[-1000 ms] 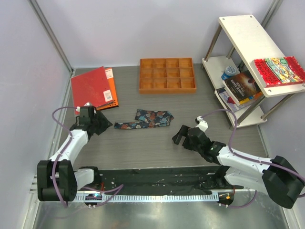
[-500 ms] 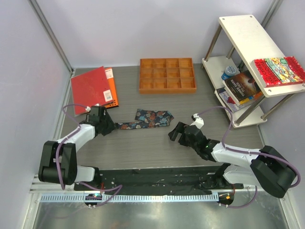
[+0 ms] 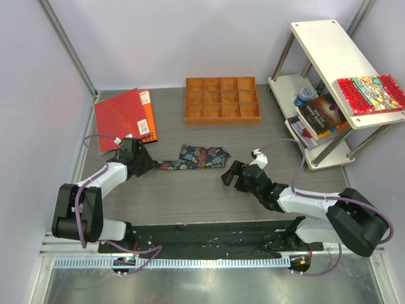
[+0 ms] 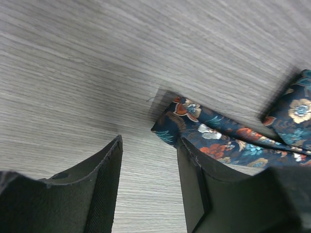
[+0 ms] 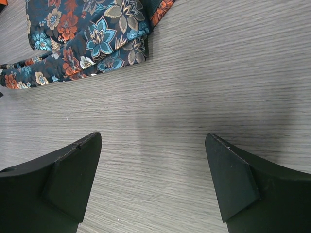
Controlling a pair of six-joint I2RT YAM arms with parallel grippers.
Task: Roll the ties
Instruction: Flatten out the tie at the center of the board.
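The tie (image 3: 196, 158) is dark navy with an orange, red, teal and white floral pattern. It lies flat on the grey table, folded at its wide right end, with its narrow end to the left. My left gripper (image 3: 147, 163) is open at the narrow end (image 4: 180, 116); its right finger partly covers the tie's edge. My right gripper (image 3: 231, 174) is open and empty, on the table just right of and below the wide end (image 5: 97, 34).
A red and orange notebook (image 3: 123, 117) lies at the back left. A wooden compartment tray (image 3: 221, 99) sits at the back centre. A white shelf unit (image 3: 329, 95) with books and a jar stands at the right.
My left gripper has moved right, up to the tie's narrow end. My right gripper has moved left and slightly forward, toward the wide end. The tie's narrow end has shifted slightly; the rest has not moved.
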